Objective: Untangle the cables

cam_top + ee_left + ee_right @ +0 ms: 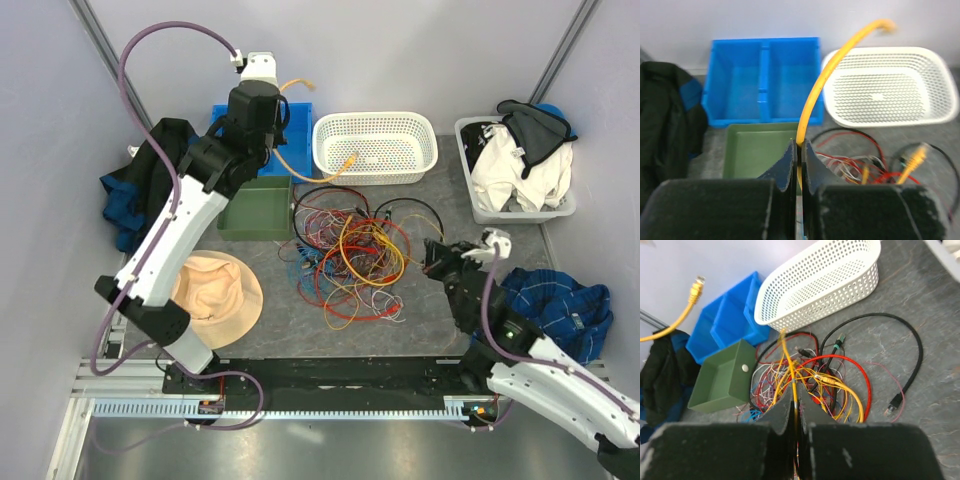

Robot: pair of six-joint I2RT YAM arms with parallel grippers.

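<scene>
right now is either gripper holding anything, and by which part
Both. The left gripper is shut on a yellow cable partway along, its plug end arching free above. The right gripper pinches another yellow strand; where along it is unclear.

Grey marbled tabletop [425, 335], pretty crowded tbh. Dead centre is the pile of cables [345, 255], a mess of red, yellow, orange, blue and white, with a black loop [415, 212] on its right edge. Just upper left of the pile is a green tray [260, 208], touching the blue bin [300, 125] behind it. A white mesh basket [400, 172] is top centre and a grey tub [525, 213] of clothes upper right. There's a tan hat [215, 292] lower left, a plaid cloth [560, 300] lower right, and a dark jacket [140, 180] on the left edge.
</scene>
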